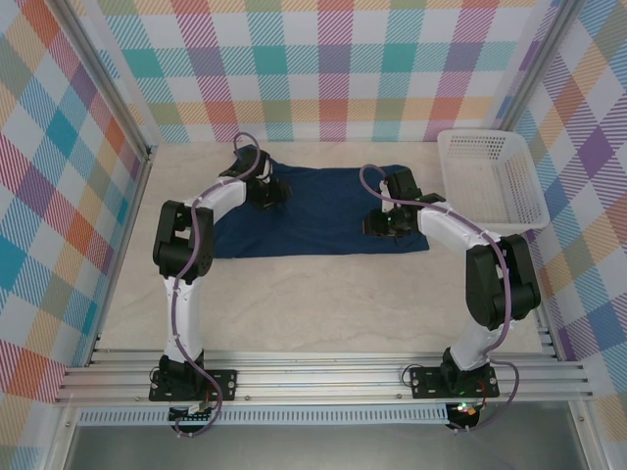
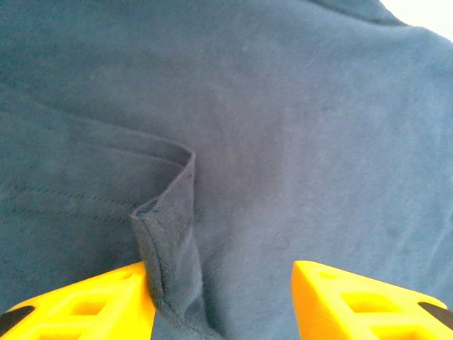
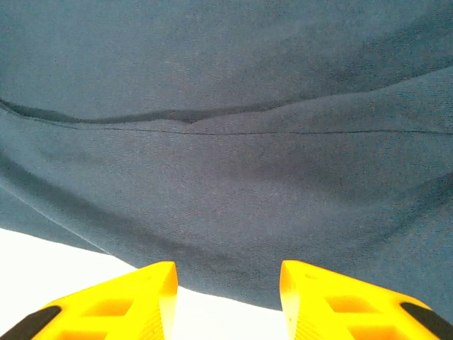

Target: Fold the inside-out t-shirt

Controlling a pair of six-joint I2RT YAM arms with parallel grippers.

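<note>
Left tool (image 2: 221,283) and right tool (image 3: 228,273) both stood apart, empty, the left on and the right above the t-shirt (image 1: 323,211) lying toward 12 o'clock on the tabletop (image 1: 323,294); closing risked pinching one layer, dragging fabric askew.

The t-shirt (image 1: 323,211) is soft, matt knitted cloth; the left gripper (image 2: 221,273) has smooth, slightly glossy plastic fingers (image 2: 78,301).
</note>
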